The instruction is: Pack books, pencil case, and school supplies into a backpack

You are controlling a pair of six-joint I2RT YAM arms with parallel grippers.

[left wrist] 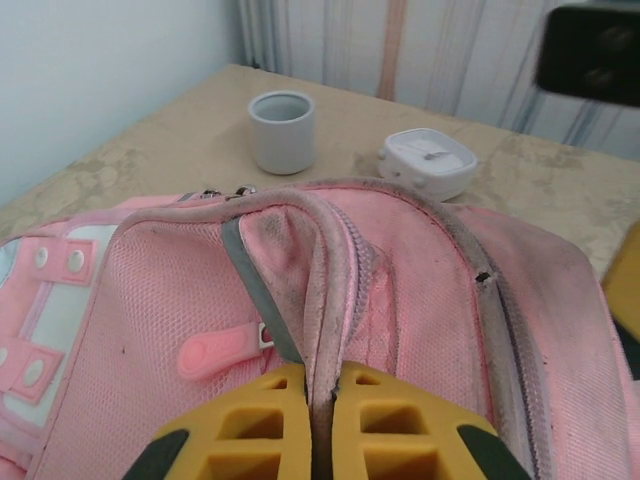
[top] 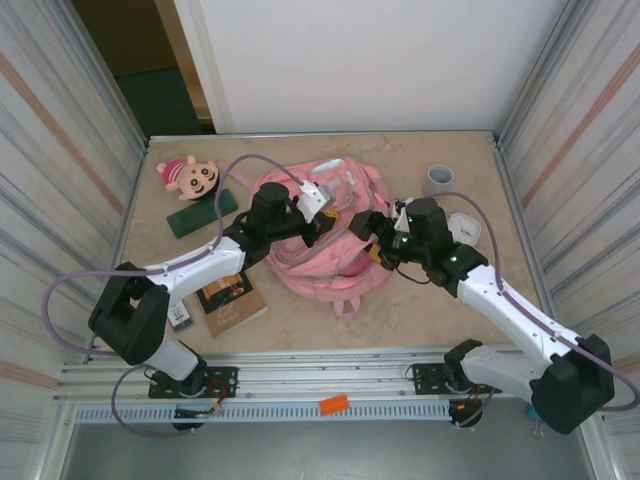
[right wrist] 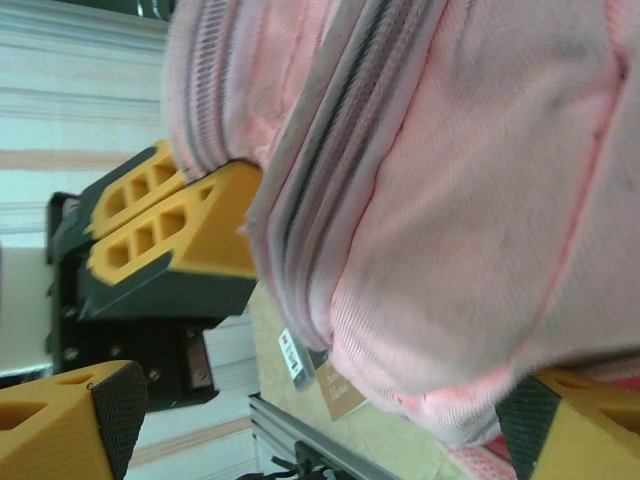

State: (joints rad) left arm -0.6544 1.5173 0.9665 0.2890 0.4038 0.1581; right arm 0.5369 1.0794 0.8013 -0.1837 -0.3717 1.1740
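Now my left fingers (left wrist: 285,385) pinch the backpack (left wrist: 420,300) rim mid-bench (top: 400,320), and my right fingers (right wrist: 50,415) are splayed beside it. One-sided, the fabric could slip and the mouth sag shut before the book (top: 232,303) goes in.

The backpack (left wrist: 420,300) is matt pink mesh cloth, grubby in places; the cup (left wrist: 281,130) smooth plastic; the worktop (left wrist: 200,140) mottled, matt.
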